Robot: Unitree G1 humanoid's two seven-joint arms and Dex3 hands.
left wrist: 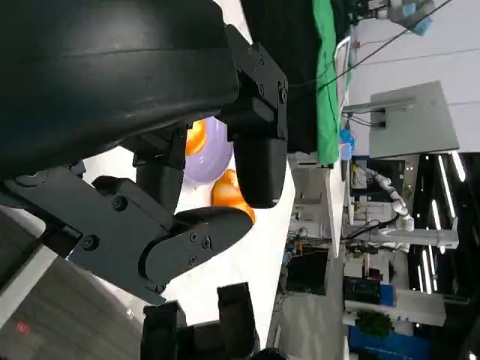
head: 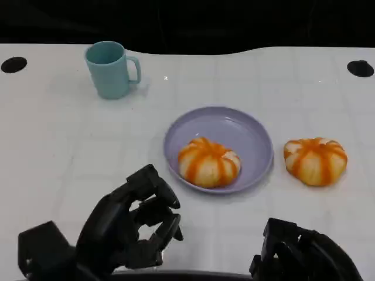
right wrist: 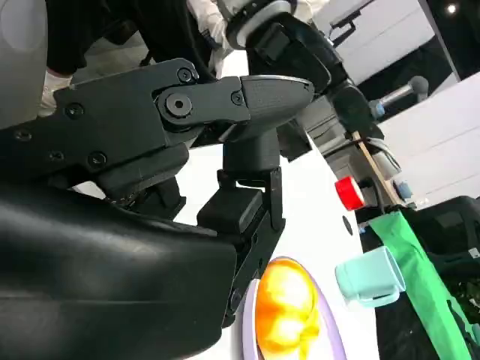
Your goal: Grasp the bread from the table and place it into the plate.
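Hovering low at the near left, left hand with fingers curled in on nothing, teal mug far back, one bread sitting in the purple plate, second bread on the white surface just right of it, right hand at near right, can't tell how its fingers sit

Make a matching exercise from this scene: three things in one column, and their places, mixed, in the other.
Things:
1. mug
2. striped bun
3. second bun

Places:
A. on the table right of the plate
B. far left of the table, behind the plate
C. lying in the plate

Pairs: 1-B, 2-C, 3-A
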